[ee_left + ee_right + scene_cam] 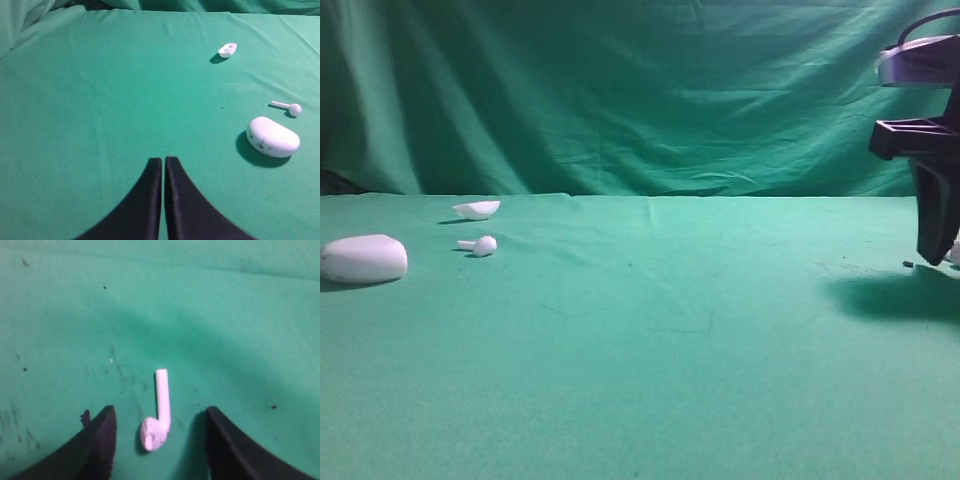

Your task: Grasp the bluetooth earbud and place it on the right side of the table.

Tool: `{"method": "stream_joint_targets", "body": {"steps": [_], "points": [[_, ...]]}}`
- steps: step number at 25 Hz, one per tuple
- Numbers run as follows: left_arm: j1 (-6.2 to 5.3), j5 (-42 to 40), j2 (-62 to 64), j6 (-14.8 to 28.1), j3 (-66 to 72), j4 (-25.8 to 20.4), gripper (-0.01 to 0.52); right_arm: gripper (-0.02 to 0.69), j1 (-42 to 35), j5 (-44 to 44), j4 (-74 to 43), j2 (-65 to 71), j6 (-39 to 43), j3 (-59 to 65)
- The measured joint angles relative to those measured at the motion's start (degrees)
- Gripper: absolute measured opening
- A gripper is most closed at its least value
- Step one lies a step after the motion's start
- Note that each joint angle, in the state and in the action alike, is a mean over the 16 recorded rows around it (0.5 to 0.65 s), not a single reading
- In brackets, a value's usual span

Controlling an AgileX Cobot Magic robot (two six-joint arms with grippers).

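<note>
A: Which step is in hand?
B: Release. The earbud [159,416] is seen lying on the table [235,325] at its right side, between the spread jaws of the right gripper [159,426], untouched.
A: Next?
B: A straight lift clear is called for. The left gripper [163,161] is held clenched, empty.

The small glossy white plastic earbud [159,415] lay on the plain green felt-like table cloth [225,315] (flecked with dark specks). The gripper's fingers [100,440] were matte black. The oval pebble-like case [272,137] and the shallow bowl-shaped shell [227,50] were white.
</note>
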Motion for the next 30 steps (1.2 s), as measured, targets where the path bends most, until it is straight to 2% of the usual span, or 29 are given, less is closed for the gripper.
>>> {"method": "stream_joint_targets", "body": {"steps": [4,6,13,22,25,30], "points": [[0.00,0.00,0.00,0.00,0.00,0.00,0.000,0.372,0.00,2.60,-0.01,-1.42,0.00,-2.12],[0.00,0.00,0.00,0.00,0.00,0.00,0.000,0.365,0.00,4.19,-0.02,-2.91,0.00,-3.30],[0.00,0.00,0.00,0.00,0.00,0.00,0.000,0.230,0.00,11.41,0.07,-12.78,0.00,-7.10],[0.00,0.00,0.00,0.00,0.00,0.00,0.000,0.030,0.00,19.60,1.51,-33.99,-0.03,-4.90],[0.00,0.00,0.00,0.00,0.00,0.00,0.000,0.003,0.00,21.52,2.25,-42.23,-0.05,-2.37],[0.00,0.00,0.00,0.00,0.00,0.00,0.000,0.000,0.00,23.34,3.32,-56.43,-0.15,2.66]]}}
